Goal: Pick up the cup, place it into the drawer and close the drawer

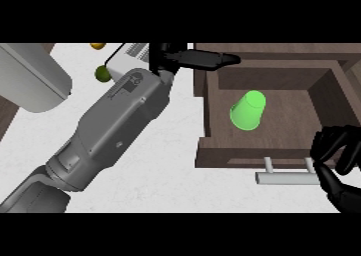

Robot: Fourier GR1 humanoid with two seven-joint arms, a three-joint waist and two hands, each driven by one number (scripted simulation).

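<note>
A green cup (249, 110) lies tilted inside the open brown drawer (212, 100), touched by neither hand. My left hand (184, 58) is at the top, over the drawer's far left corner, its fingers straight and pointing right along the back wall with nothing in them. At the lower right, my right hand (341, 159) hangs with fingers curled over the drawer's front right corner, just beside the right end of the pale bar handle (286, 178). I cannot tell whether it touches the handle.
A large white appliance (28, 75) stands at the far left. A small green fruit (102, 73), a yellow one (98, 46) and a white box (128, 55) sit beyond my left forearm. The white counter (168, 175) lies left of the drawer.
</note>
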